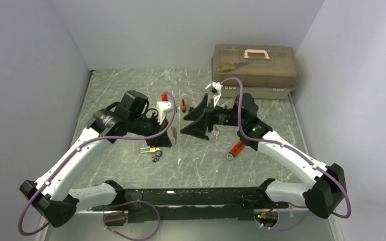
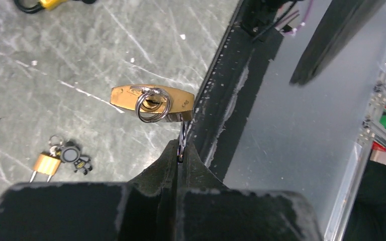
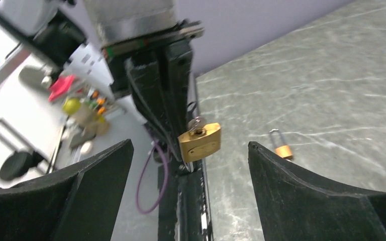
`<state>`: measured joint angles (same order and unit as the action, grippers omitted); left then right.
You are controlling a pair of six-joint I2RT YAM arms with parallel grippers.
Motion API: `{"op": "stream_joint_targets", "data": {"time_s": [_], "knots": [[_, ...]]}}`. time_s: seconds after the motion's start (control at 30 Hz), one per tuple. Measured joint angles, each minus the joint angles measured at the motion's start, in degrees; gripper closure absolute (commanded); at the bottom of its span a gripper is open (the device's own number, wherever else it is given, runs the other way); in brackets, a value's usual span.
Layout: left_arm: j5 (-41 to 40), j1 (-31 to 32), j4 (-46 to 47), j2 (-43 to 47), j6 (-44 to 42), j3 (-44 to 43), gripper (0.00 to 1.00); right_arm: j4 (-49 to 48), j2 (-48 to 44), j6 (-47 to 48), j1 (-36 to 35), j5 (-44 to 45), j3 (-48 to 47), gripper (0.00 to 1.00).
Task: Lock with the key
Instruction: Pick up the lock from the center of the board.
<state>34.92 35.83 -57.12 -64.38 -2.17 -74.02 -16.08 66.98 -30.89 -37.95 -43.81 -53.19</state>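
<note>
Left gripper (image 2: 180,148): clamped on shackle of brass padlock (image 2: 125,98), held in air above table (image 2: 55,60); key ring (image 2: 152,105) at keyhole. Right gripper (image 3: 190,146): jaws wide apart, brass padlock ahead between them, untouched. Small padlock (image 2: 45,164), keys beside: flat on table

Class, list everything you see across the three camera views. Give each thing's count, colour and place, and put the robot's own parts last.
held padlock: one, brass, hanging by its shackle from the left gripper, with a key ring at its keyhole
small padlock: one, brass, lying on the table beside a dark key fob
key fob: one, dark, on the table
storage box: one, translucent brown with a pink handle, back right of the table
red-handled tool: one, red and silver, on the table by the right arm
table: one, grey marbled
left gripper: one, black, shut on the held padlock's shackle
right gripper: one, black, open, facing the held padlock
</note>
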Motion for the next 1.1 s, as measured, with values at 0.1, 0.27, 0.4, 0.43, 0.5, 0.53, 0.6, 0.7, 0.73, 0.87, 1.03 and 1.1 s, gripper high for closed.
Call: {"op": "stream_joint_targets", "data": {"time_s": [0.1,0.27,0.4,0.43,0.5,0.53,0.6,0.7,0.73,0.87,1.03,1.1], "knots": [[3.3,0.3,-0.6,0.0,-0.2,-0.3,1.00,-0.6,0.9,2.5,-1.6,-6.0,0.0,0.12],[7.9,1.7,-0.6,0.6,0.1,-0.4,1.00,-3.1,3.4,3.9,-2.3,-12.8,-0.1,0.12],[10.4,2.8,-0.7,1.6,0.1,-0.4,1.00,-3.1,4.0,5.7,-3.7,-16.5,-1.5,0.14],[10.9,3.0,-0.7,1.8,0.1,-0.4,1.00,-3.7,4.0,5.8,-4.0,-18.2,-2.1,0.14],[12.2,3.3,-0.6,2.2,0.3,-0.6,1.00,-5.6,4.1,5.5,-4.3,-20.8,-2.7,0.14],[12.7,3.5,-0.6,2.4,0.4,-0.7,1.00,-7.0,4.1,5.0,-4.4,-22.2,-2.8,0.14],[14.0,3.7,-0.5,3.0,0.9,-1.0,1.00,-9.6,4.1,4.0,-4.5,-24.9,-3.0,0.15],[15.8,4.0,0.3,3.7,1.4,-1.3,1.00,-11.3,4.1,3.3,-5.0,-28.3,-3.7,0.18],[16.4,4.0,0.5,3.9,1.4,-1.4,1.00,-10.9,4.1,3.5,-5.3,-29.2,-4.3,0.19],[18.4,4.4,1.3,4.2,1.6,-2.2,1.00,-7.8,4.1,6.4,-6.4,-31.4,-7.7,0.28],[20.3,5.0,1.9,4.6,2.9,-2.3,1.00,-7.3,4.1,7.6,-6.9,-32.1,-8.7,0.54],[21.0,5.2,1.9,4.6,3.3,-2.3,1.00,-6.3,4.1,8.6,-6.8,-32.1,-8.8,0.53]]}}
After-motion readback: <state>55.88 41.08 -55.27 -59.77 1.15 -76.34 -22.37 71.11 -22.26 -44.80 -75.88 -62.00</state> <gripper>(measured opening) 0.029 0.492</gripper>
